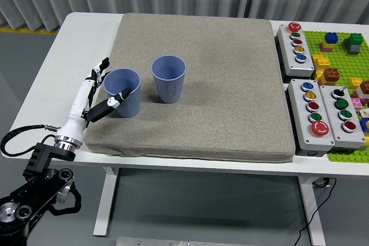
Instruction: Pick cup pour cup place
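Observation:
Two blue ribbed cups stand upright on the grey mat [219, 84]. The left cup [124, 93] is near the mat's left edge; the right cup [169, 78] stands just to its right, apart from it. My left hand [102, 87] is at the left cup's left side with its fingers spread and loose. Its thumb reaches across the cup's front, and the other fingers point up behind the rim. The hand holds nothing. My right arm is out of view.
Three grey button boxes [295, 42] [310, 116] [344, 114] line the mat's right edge. Beyond them lies a green baseplate [340, 56] with coloured bricks. A black cable [23, 133] loops at the table's left front corner.

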Action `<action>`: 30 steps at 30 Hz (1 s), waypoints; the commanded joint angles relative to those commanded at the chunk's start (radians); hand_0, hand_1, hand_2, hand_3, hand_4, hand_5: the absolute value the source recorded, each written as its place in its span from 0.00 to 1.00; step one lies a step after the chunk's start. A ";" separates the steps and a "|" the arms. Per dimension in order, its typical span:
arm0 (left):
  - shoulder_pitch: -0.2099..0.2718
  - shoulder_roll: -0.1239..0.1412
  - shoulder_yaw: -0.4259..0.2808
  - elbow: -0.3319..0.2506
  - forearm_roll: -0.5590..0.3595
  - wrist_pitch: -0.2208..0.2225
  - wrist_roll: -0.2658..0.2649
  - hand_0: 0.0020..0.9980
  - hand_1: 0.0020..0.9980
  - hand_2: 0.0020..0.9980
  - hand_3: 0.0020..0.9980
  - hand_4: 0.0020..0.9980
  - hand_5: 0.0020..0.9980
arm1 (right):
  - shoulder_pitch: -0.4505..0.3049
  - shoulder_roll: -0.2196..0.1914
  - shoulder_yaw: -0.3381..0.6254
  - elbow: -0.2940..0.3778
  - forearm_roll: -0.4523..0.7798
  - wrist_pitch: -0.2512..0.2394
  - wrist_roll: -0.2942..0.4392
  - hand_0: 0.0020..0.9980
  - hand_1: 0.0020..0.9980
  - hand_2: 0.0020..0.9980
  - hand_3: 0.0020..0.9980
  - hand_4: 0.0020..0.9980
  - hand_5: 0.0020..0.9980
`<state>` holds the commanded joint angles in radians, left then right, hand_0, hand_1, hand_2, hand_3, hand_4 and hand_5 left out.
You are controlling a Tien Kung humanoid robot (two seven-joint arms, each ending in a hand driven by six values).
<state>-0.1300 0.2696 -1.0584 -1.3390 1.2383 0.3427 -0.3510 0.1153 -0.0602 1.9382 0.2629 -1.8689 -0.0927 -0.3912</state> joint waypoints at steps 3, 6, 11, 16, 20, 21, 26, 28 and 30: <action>0.003 0.000 -0.019 -0.019 -0.045 -0.003 -0.008 0.92 0.94 1.00 1.00 1.00 0.81 | -0.001 0.000 0.002 0.000 -0.006 0.001 0.000 0.65 0.63 0.54 0.54 0.00 0.00; 0.003 -0.003 -0.041 -0.024 -0.121 -0.014 -0.021 0.92 0.94 1.00 1.00 1.00 0.81 | -0.002 0.001 0.002 -0.001 -0.006 0.001 0.000 0.65 0.63 0.54 0.54 0.00 0.00; -0.013 -0.019 -0.125 0.002 -0.316 -0.101 -0.036 0.89 0.89 1.00 1.00 0.97 1.00 | -0.002 0.002 0.000 -0.001 -0.004 0.000 0.000 0.65 0.63 0.54 0.54 0.00 0.00; -0.020 -0.034 -0.183 0.023 -0.524 -0.165 -0.046 0.89 0.88 1.00 1.00 0.93 1.00 | 0.001 0.004 -0.004 -0.001 0.003 -0.002 -0.001 0.65 0.63 0.54 0.54 0.00 0.00; -0.018 -0.035 -0.197 0.020 -0.676 -0.185 -0.043 0.89 0.88 1.00 1.00 0.93 1.00 | 0.003 0.004 -0.005 -0.001 0.006 -0.002 -0.001 0.65 0.63 0.54 0.54 0.00 0.00; -0.016 -0.036 -0.195 0.016 -0.685 -0.183 -0.042 0.89 0.88 1.00 1.00 0.92 1.00 | 0.003 0.004 -0.006 -0.001 0.006 -0.002 -0.001 0.65 0.63 0.54 0.54 0.00 0.00; -0.009 -0.041 -0.168 -0.013 -0.693 -0.174 -0.039 0.89 0.88 1.00 1.00 0.92 1.00 | 0.004 0.004 -0.005 -0.002 0.005 -0.003 -0.001 0.65 0.63 0.54 0.54 0.00 0.00; -0.007 -0.049 -0.150 -0.026 -0.680 -0.161 -0.042 0.89 0.87 1.00 1.00 0.92 1.00 | 0.004 0.004 -0.004 -0.002 0.005 -0.003 -0.001 0.65 0.63 0.54 0.54 0.00 0.00; -0.005 -0.052 -0.137 -0.033 -0.668 -0.149 -0.046 0.89 0.87 1.00 1.00 0.92 1.00 | 0.005 0.004 -0.004 -0.002 0.005 -0.004 -0.001 0.65 0.63 0.54 0.54 0.00 0.00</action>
<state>-0.1351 0.2175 -1.1958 -1.3717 0.5703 0.1933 -0.3966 0.1201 -0.0565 1.9344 0.2613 -1.8640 -0.0962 -0.3921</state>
